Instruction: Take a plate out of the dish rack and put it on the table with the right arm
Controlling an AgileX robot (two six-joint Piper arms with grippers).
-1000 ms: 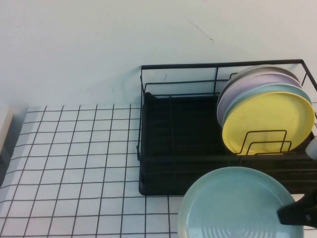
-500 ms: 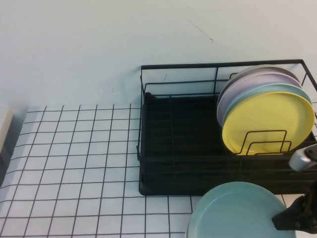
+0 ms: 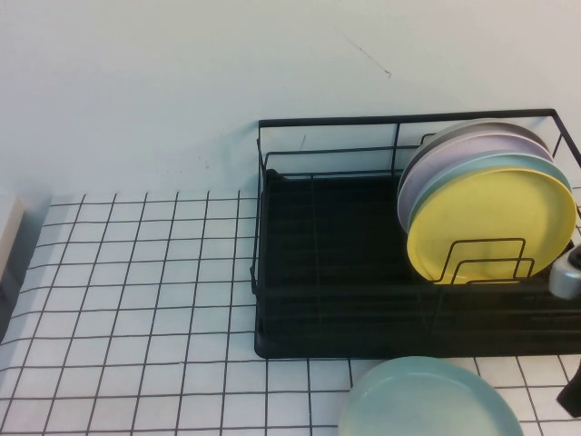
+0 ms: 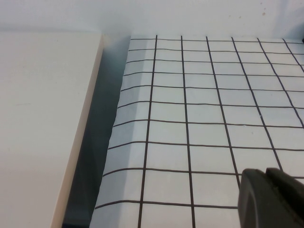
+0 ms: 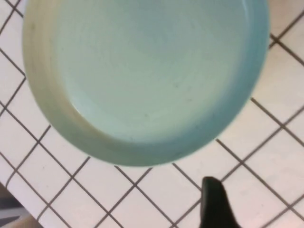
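Note:
The pale mint-green plate (image 3: 427,401) lies flat on the gridded table (image 3: 136,300), just in front of the black wire dish rack (image 3: 327,272). It fills the right wrist view (image 5: 142,71). My right gripper (image 3: 573,396) is at the right edge of the high view, apart from the plate and holding nothing. One black finger (image 5: 216,204) shows over the bare table beside the plate's rim. My left gripper (image 4: 270,199) is shut and empty, over the table's left side.
A yellow plate (image 3: 495,222) stands upright at the rack's right end, with teal, lilac and grey plates behind it. A cream block (image 4: 42,118) lies beyond a gap at the table's left edge.
The mint-green plate has come down toward the near edge and now lies on the table. My right gripper has let go of it and drawn back to the right.

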